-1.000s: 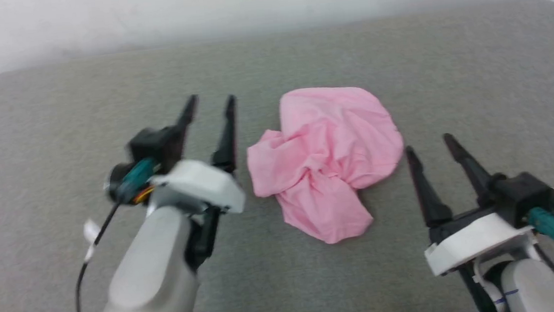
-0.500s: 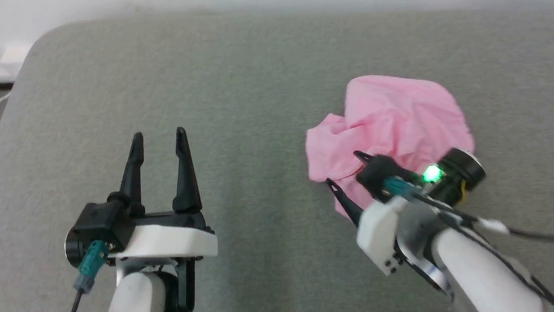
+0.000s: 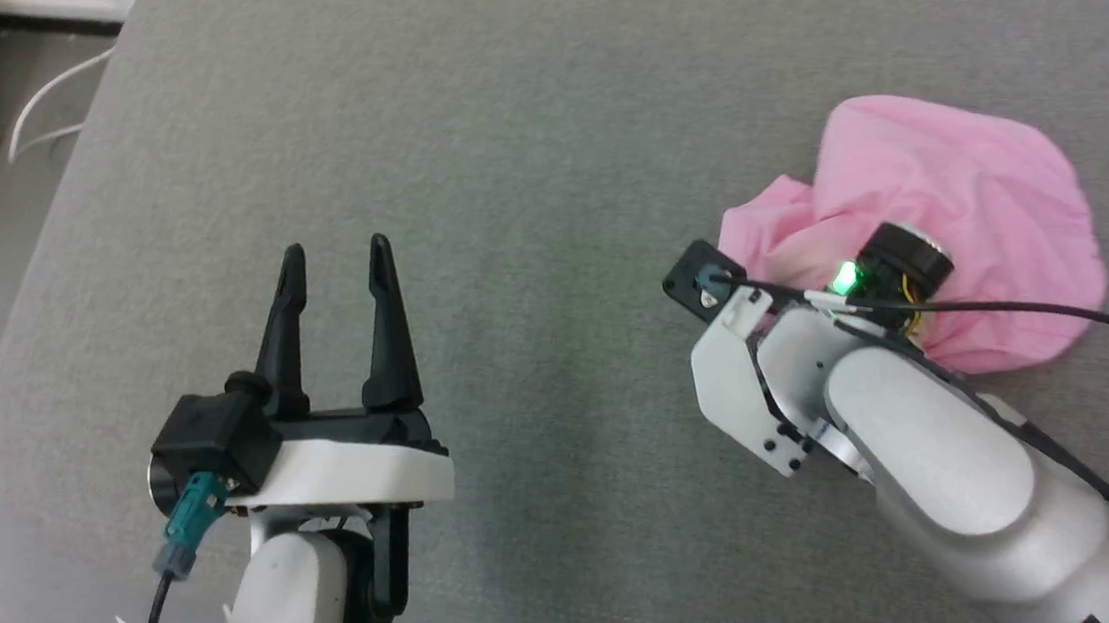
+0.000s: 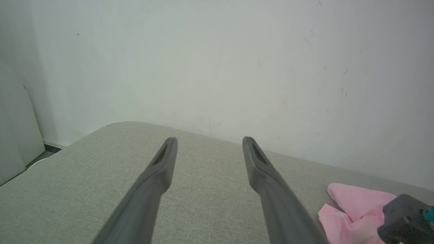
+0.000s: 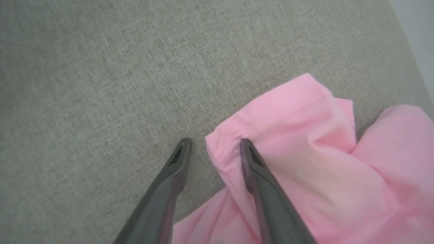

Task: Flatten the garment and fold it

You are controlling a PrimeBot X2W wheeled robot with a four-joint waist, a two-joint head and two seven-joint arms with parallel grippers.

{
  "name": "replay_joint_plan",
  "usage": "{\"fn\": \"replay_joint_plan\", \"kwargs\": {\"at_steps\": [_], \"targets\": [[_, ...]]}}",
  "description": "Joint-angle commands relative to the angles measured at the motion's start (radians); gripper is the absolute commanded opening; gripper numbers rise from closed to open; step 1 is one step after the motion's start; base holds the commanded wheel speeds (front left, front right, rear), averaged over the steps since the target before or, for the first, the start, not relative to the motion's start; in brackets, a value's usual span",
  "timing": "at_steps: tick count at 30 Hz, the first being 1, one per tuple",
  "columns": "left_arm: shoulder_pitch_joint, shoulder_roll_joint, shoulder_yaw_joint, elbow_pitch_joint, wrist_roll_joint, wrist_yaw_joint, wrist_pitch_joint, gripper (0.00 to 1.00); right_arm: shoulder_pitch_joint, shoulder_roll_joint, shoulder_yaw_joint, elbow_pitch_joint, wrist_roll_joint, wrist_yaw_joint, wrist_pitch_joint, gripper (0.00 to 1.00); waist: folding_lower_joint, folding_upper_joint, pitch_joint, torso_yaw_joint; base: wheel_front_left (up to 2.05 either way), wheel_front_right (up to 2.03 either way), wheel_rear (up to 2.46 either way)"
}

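Matt garment point(image 3: 974, 174), perhaps cotton

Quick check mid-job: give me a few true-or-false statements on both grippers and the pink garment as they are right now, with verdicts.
1. The left gripper is open and holds nothing. True.
2. The right gripper is shut on the garment. False: its fingers are apart, with a stitched corner of the cloth between them, one finger over the cloth and the other over the bare grey cushion.
3. The garment is spread flat. False: it lies crumpled in a heap, with folds and a tucked edge.
4. The left gripper is apart from the garment, over bare cushion. True.
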Motion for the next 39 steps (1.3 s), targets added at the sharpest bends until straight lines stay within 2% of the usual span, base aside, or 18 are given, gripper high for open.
{"fn": "replay_joint_plan", "kwargs": {"at_steps": [1,9,15,18,22,28,33,36,39], "targets": [[-0.012,-0.004,-0.005,-0.003,-0.005,0.009,-0.005,1.0,-0.001,0.003,-0.002,0.015,-0.001,-0.001,0.004,0.0,0.0,0.0,0.023,0.027,0.0,0.0,0.0],[0.013,-0.004,-0.006,0.012,0.01,0.02,-0.005,1.0,-0.012,0.044,-0.052,-0.037,0.022,-0.001,-0.068,0.0,0.0,0.0,-0.032,-0.002,0.0,0.0,0.0],[0.025,-0.004,0.013,0.031,0.029,0.005,-0.005,1.0,-0.059,0.088,-0.108,-0.136,0.079,-0.001,-0.162,0.0,0.0,0.0,-0.082,-0.047,0.0,0.0,0.0],[0.033,-0.004,0.017,0.035,0.035,0.0,-0.005,1.0,-0.065,0.102,-0.176,-0.2,0.116,-0.001,-0.214,0.0,0.0,0.0,-0.1,-0.067,0.0,0.0,0.0],[0.041,-0.004,0.018,0.041,0.044,-0.008,-0.005,1.0,-0.025,0.112,-0.353,-0.283,0.139,-0.001,-0.277,0.0,0.0,0.0,-0.116,-0.09,0.0,0.0,0.0],[0.048,-0.004,0.011,0.048,0.054,-0.019,-0.005,1.0,0.17,0.093,-0.74,-0.34,0.015,-0.001,-0.244,0.0,0.0,0.0,-0.13,-0.113,0.0,0.0,0.0],[0.052,-0.004,0.008,0.052,0.059,-0.024,-0.005,1.0,0.349,0.114,-1.023,-0.368,-0.072,-0.001,-0.207,0.0,0.0,0.0,-0.13,-0.134,0.0,0.0,0.0],[0.053,-0.004,0.009,0.055,0.06,-0.027,-0.005,1.0,0.429,0.123,-1.124,-0.367,-0.076,-0.001,-0.192,0.0,0.0,0.0,-0.13,-0.151,0.0,0.0,0.0],[0.055,-0.004,0.01,0.062,0.062,-0.032,-0.005,1.0,0.486,0.124,-1.163,-0.327,-0.015,-0.001,-0.197,0.01,0.0,0.0,-0.134,-0.167,0.0,0.0,0.0]]}}
